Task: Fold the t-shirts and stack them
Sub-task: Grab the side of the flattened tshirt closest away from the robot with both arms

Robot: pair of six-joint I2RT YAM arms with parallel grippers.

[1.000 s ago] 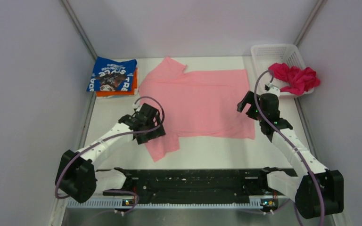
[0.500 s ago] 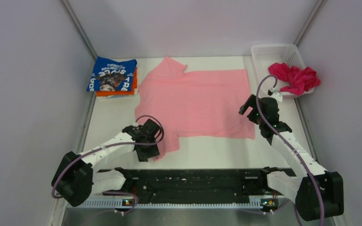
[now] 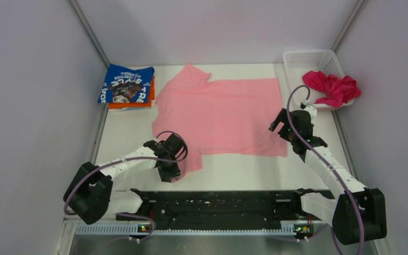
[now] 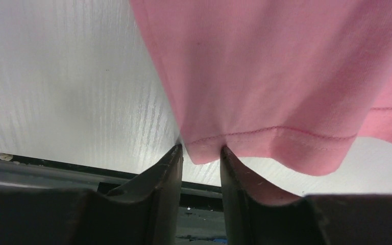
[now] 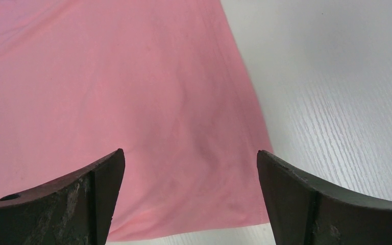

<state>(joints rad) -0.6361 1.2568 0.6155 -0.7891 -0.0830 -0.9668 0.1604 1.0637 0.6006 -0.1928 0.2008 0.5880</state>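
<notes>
While the light pink t-shirt point(image 3: 228, 114) lies spread flat across the middle of the table point(image 3: 234, 170), the left gripper point(image 3: 171, 164) sits at its sleeve nearest the table's near-left part. Left wrist view: fingers point(image 4: 166, 173) narrowed to a small gap, the sleeve's hem corner point(image 4: 204, 148) between the tips. Cannot tell whether the cloth is actually pinched. Right gripper point(image 3: 281, 123) hangs over the shirt's right edge near its near-right corner, jaws wide apart, nothing between them. Blue t-shirt point(image 3: 127, 85) is folded at the far-left corner, resting on the folded orange t-shirt point(image 3: 133, 104). Magenta t-shirt point(image 3: 332, 87) is crumpled in the white basket point(image 3: 311, 57) at the far-right corner, spilling over its near rim.
</notes>
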